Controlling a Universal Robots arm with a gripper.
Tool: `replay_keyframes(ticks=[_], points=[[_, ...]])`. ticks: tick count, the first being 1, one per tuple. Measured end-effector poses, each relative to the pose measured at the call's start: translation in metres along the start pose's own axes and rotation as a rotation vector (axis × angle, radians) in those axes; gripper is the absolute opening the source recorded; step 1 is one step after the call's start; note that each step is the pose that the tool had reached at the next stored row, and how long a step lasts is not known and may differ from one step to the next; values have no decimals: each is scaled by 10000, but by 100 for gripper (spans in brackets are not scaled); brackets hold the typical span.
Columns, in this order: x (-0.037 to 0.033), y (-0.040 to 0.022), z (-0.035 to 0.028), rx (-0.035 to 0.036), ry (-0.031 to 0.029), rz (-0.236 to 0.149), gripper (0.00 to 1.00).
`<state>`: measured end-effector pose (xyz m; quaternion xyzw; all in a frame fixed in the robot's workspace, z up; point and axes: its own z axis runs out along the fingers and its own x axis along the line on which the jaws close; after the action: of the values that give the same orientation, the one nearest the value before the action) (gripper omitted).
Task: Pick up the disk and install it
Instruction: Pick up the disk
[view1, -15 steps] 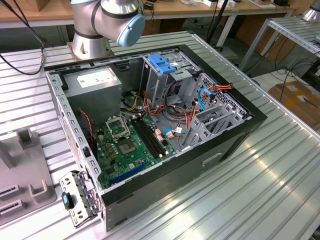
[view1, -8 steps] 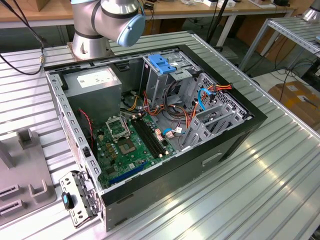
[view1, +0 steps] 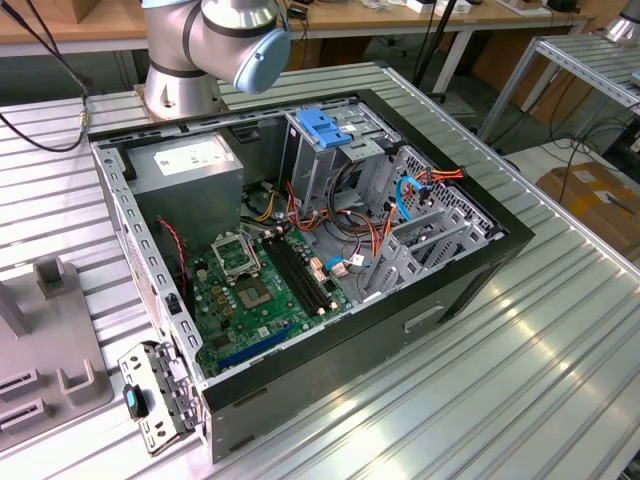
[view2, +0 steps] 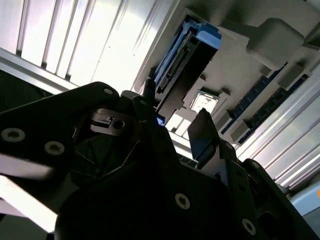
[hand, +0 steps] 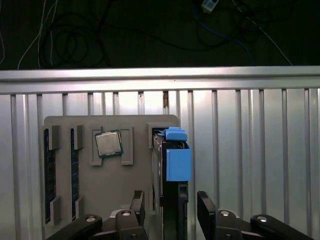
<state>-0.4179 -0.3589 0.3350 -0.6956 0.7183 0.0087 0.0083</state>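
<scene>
The black end effector (hand: 171, 212) is open, its fingers spread either side of the flat silver-grey disk in light-blue plastic rails (hand: 173, 159) — standing on edge in the grey plastic holder tray's (hand: 115, 195) slot, beside a square metal processor chip (hand: 108, 143).

The disk (hand: 176, 162) stands on its thin edge in a slot at the side of the grey holder (hand: 100, 195) on the ribbed metal tabletop (hand: 250, 150), just beside the recess with the square chip (hand: 108, 143). It is a dark, flat slab capped with light-blue plastic rails. The pincer (hand: 171, 206) straddles it, fingers apart on either side.
</scene>
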Motion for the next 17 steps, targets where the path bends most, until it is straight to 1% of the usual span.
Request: replay_keyframes(ticks=[1, 2, 4, 7, 11, 17], points=[[0, 0, 16, 0, 0, 0, 54], [1, 0, 50, 0, 0, 0, 54], [2, 0, 94, 0, 0, 0, 54], [4, 0, 149, 0, 0, 0, 54], [6, 0, 238, 1, -1, 0, 54], [-27, 1, 295, -2, 1, 0, 54]])
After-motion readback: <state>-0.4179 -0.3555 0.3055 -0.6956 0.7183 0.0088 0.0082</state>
